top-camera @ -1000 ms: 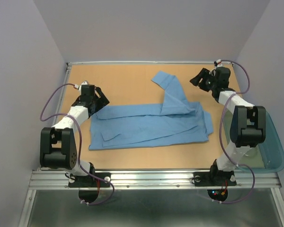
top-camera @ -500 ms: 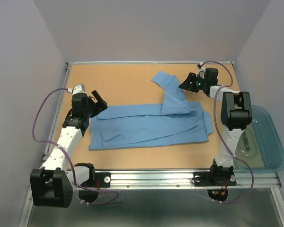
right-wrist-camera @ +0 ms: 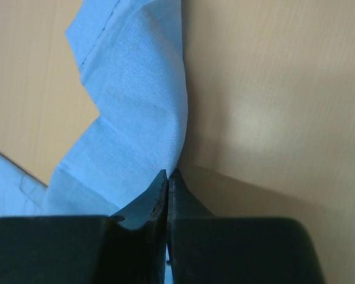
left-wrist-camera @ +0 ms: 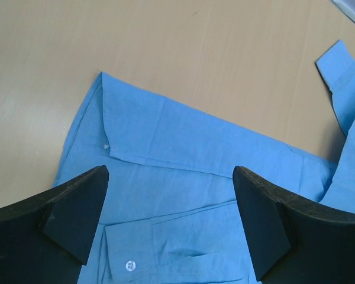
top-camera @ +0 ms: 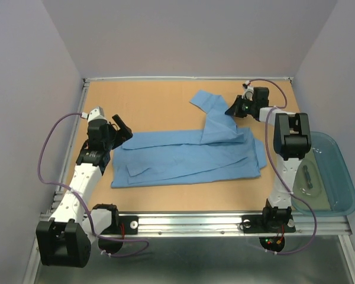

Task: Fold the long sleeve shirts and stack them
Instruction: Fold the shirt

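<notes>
Left gripper (top-camera: 119, 129) is spread wide, hovering well above the left end of the light blue shirt (top-camera: 189, 157), holding nothing. In the left wrist view a folded corner of cloth lies between the two open fingers, with a white button (left-wrist-camera: 129, 265) low in the shot.

The shirt lies flat in the middle of the tan table (top-camera: 154, 100), its body folded into a long band with its long axis running left to right. One sleeve (top-camera: 216, 118) breaks off from the right part and angles toward the far edge, its cuff (top-camera: 198, 96) pointing far-left.

Right gripper (top-camera: 232, 110) is at that sleeve's right edge, fingers pressed together and pinching the edge of the cloth; the right wrist view shows the fold running right into the tips.

A teal plastic tub (top-camera: 337, 177) sits off the table's right side.
</notes>
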Tool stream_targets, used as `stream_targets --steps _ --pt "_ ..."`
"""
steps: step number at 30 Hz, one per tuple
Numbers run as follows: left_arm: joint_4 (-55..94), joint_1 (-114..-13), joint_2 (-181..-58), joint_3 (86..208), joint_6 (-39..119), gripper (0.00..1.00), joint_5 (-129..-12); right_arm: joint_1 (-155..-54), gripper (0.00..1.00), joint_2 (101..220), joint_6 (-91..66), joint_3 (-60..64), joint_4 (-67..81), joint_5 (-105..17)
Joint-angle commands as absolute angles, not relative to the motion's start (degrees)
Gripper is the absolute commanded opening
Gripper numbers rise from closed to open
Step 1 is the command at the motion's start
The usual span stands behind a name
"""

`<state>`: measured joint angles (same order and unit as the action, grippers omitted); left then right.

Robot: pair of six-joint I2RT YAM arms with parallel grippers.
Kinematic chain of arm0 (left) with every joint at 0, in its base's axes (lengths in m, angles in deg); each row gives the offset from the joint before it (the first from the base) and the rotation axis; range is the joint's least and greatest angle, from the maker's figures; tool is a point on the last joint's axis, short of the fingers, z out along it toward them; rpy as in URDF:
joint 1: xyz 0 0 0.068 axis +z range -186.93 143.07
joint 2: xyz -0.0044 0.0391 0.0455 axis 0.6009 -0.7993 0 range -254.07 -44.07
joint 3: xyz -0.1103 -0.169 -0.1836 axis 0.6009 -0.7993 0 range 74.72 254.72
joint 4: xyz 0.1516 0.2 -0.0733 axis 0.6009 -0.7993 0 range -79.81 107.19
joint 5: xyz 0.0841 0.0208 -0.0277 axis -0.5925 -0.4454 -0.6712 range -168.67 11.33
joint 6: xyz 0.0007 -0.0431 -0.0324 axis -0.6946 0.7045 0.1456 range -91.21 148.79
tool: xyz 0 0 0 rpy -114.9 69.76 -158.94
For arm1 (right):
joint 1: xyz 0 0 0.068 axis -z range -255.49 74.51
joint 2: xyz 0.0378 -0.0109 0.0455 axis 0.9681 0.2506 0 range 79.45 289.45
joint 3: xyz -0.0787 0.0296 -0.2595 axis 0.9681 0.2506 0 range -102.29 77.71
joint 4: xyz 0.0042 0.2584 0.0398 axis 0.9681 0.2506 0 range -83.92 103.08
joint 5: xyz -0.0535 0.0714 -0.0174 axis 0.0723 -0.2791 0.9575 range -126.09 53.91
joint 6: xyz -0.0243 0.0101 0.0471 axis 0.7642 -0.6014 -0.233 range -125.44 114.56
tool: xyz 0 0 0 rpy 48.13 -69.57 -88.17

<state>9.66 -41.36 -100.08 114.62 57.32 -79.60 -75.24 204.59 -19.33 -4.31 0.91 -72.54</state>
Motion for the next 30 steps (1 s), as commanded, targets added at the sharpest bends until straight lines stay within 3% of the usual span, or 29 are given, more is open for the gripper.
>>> stream_targets --steps 1,6,15,21,25,28,30 --pt "10.69 -41.50 -98.03 114.44 56.92 0.99 -80.86 -76.80 0.01 194.17 -16.69 -5.97 1.95 -72.22" --pt "9.72 -41.50 -97.77 115.32 56.56 0.99 -81.66 -81.01 0.01 180.39 -17.30 2.27 3.70 -70.03" --pt "8.58 -41.50 -96.89 114.27 57.44 0.99 -77.11 -98.15 0.05 163.84 -19.85 23.82 5.91 -60.97" --pt "8.31 -41.68 -93.20 112.43 58.85 0.99 -73.49 -105.37 0.29 155.75 -23.98 37.45 10.55 -61.23" --pt "8.14 -41.85 -90.84 110.59 59.46 0.99 -71.73 -105.55 0.57 146.44 -24.17 37.64 19.42 -58.43" --pt "8.05 -41.94 -89.77 109.53 59.81 0.99 -71.03 -105.46 0.69 140.63 -24.86 34.22 24.97 -51.41" --pt "8.05 -42.03 -89.68 108.56 59.82 0.99 -70.67 -104.93 0.70 139.65 -26.44 32.46 26.38 -43.85"
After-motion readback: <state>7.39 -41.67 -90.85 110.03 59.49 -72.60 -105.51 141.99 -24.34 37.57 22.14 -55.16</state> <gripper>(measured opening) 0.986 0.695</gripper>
